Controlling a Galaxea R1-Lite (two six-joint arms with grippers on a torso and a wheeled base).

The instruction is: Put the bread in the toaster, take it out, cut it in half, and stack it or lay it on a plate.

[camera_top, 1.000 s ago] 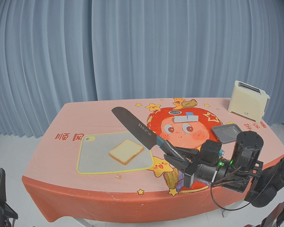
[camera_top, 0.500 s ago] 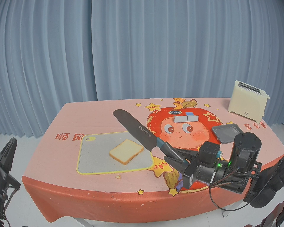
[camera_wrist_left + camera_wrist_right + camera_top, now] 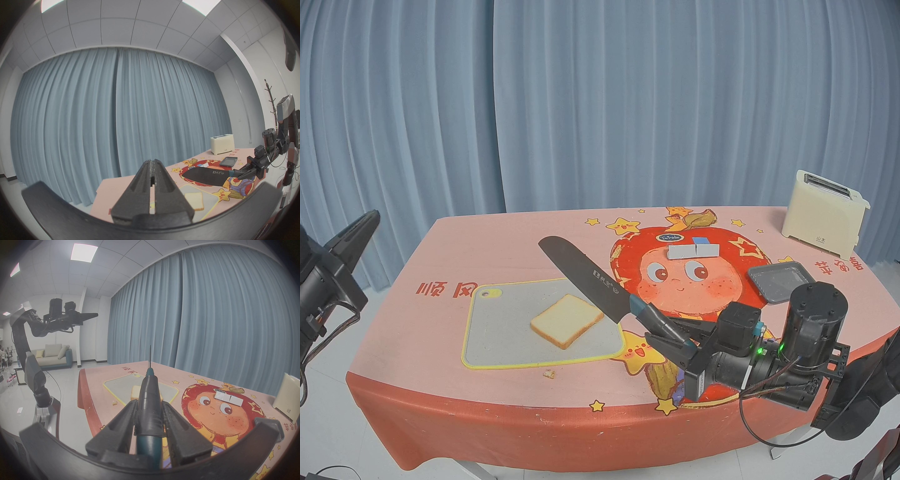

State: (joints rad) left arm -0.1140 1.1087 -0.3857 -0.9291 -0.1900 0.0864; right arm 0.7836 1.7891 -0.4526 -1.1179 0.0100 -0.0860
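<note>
A slice of bread (image 3: pixel 567 320) lies flat on the grey cutting board (image 3: pixel 500 331) with a yellow rim. My right gripper (image 3: pixel 669 334) is shut on the teal handle of a large dark knife (image 3: pixel 584 270). The blade slants up and away over the board's far right corner, above the bread and not touching it. From the right wrist, the knife handle (image 3: pixel 149 402) sits between the fingers (image 3: pixel 120 424), with the bread (image 3: pixel 135 392) beyond. My left gripper (image 3: pixel 152 162) is shut and empty, held high off the table's left side (image 3: pixel 353 234). The toaster (image 3: pixel 825 214) stands far right.
A grey square plate (image 3: pixel 780 281) lies right of centre, near the toaster. Two small white blocks (image 3: pixel 692 250) sit on the printed face. A crumb (image 3: pixel 549 374) rests near the table's front edge, just before the board.
My left arm has risen into the head view along the left edge. The right gripper and knife have stayed almost in place, with the blade still over the board's corner.
</note>
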